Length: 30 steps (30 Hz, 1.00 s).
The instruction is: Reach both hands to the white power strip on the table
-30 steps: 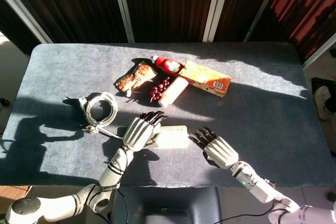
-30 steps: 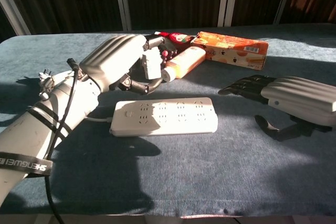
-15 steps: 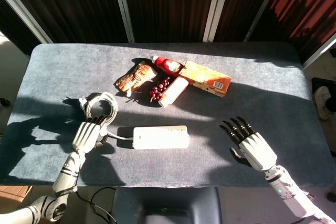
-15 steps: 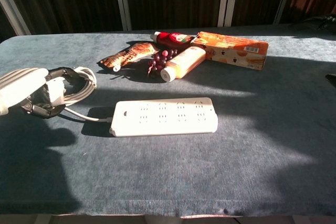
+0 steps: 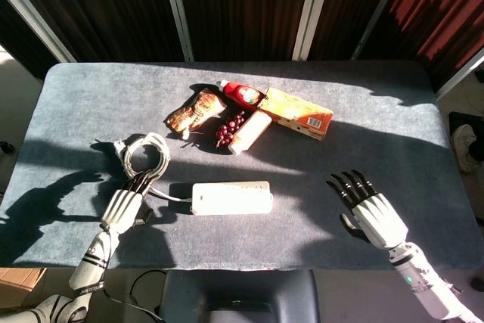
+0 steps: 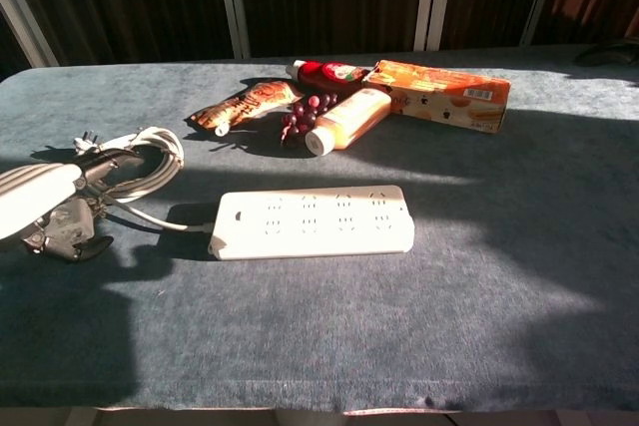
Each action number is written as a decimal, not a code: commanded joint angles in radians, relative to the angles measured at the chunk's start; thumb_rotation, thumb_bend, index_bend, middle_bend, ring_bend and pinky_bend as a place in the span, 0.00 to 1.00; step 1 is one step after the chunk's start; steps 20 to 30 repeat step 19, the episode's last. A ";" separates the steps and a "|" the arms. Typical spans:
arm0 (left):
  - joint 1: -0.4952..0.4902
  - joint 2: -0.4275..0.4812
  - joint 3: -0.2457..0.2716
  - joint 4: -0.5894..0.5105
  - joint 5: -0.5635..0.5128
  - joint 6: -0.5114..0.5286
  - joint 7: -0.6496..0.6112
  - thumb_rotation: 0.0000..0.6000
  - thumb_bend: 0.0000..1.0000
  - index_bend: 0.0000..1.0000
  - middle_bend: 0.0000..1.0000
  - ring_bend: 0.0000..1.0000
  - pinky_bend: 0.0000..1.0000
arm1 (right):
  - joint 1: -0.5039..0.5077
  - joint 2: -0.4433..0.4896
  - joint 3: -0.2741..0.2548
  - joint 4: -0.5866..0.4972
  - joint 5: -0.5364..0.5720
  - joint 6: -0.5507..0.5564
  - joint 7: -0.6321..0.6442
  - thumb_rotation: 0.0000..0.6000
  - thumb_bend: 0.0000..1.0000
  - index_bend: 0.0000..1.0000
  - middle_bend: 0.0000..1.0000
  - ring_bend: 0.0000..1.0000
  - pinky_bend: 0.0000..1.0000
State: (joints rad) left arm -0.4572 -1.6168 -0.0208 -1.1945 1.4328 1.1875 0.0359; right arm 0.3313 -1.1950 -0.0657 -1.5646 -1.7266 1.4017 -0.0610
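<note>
A: Where is the white rectangular power strip (image 5: 231, 197) now, and where are your two hands?

B: The strip lies flat on the grey-blue cloth table (image 5: 363, 104), near the front edge and a little left of the middle. Your left hand (image 5: 123, 206) is at about 9 o'clock from it, apart from the strip, fingers loosely extended and holding nothing. Your right hand (image 5: 372, 212) is at about 3 o'clock, well apart, fingers spread and empty. The chest view shows only the left hand (image 6: 45, 209), at the left border.

A: What can go wrong when you reach in?

B: The first danger is the white coiled cable with its plug (image 5: 142, 153). It lies at 10 o'clock from the strip, and its cord runs just beside your left fingers (image 5: 140, 184). If you sweep straight to 3 o'clock, you may hook the cord and drag the strip away.

A: And the right side?

B: The way looks free there, but the hand has longer to travel. If it arrives fast and low, I think it pushes the strip toward the left hand, because the strip looks light on the cloth.

A: Anything behind?

B: The dark red grape bunch (image 5: 229, 128) and the pale cylindrical bottle (image 5: 250, 131) sit at 12 o'clock, near. Do not overshoot forward.
</note>
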 commanded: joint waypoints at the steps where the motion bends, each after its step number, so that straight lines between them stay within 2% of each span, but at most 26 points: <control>1: 0.020 0.044 0.014 -0.041 0.056 0.074 0.019 1.00 0.37 0.00 0.00 0.00 0.17 | -0.040 0.031 -0.008 -0.009 0.032 0.027 -0.008 1.00 0.60 0.00 0.11 0.00 0.10; 4: 0.063 0.141 0.052 -0.119 0.106 0.155 0.127 1.00 0.39 0.00 0.00 0.00 0.14 | -0.109 0.084 -0.016 -0.047 0.128 0.048 -0.038 1.00 0.53 0.00 0.03 0.00 0.05; 7: 0.123 0.321 0.124 -0.312 0.079 0.148 0.281 1.00 0.42 0.00 0.00 0.00 0.11 | -0.193 0.120 -0.004 -0.073 0.250 0.104 -0.110 1.00 0.46 0.00 0.00 0.00 0.01; 8: 0.149 0.381 0.147 -0.379 0.073 0.162 0.304 1.00 0.43 0.00 0.00 0.00 0.09 | -0.228 0.116 0.010 -0.068 0.292 0.146 -0.132 1.00 0.46 0.00 0.00 0.00 0.00; 10: 0.187 0.428 0.175 -0.411 0.101 0.210 0.283 1.00 0.43 0.00 0.00 0.00 0.08 | -0.275 0.096 0.031 -0.052 0.334 0.209 -0.128 1.00 0.43 0.00 0.00 0.00 0.00; 11: 0.208 0.435 0.182 -0.400 0.118 0.243 0.269 1.00 0.43 0.00 0.00 0.00 0.07 | -0.291 0.092 0.035 -0.052 0.345 0.225 -0.125 1.00 0.41 0.00 0.00 0.00 0.00; 14: 0.263 0.415 0.187 -0.335 0.147 0.321 0.225 1.00 0.43 0.00 0.00 0.00 0.04 | -0.310 0.095 0.034 -0.045 0.281 0.271 -0.078 1.00 0.34 0.00 0.00 0.00 0.00; 19: 0.272 0.406 0.190 -0.301 0.206 0.336 0.182 1.00 0.43 0.00 0.00 0.00 0.04 | -0.310 0.080 0.023 -0.008 0.214 0.263 -0.064 1.00 0.32 0.00 0.00 0.00 0.00; 30: 0.272 0.406 0.190 -0.301 0.206 0.336 0.182 1.00 0.43 0.00 0.00 0.00 0.04 | -0.310 0.080 0.023 -0.008 0.214 0.263 -0.064 1.00 0.32 0.00 0.00 0.00 0.00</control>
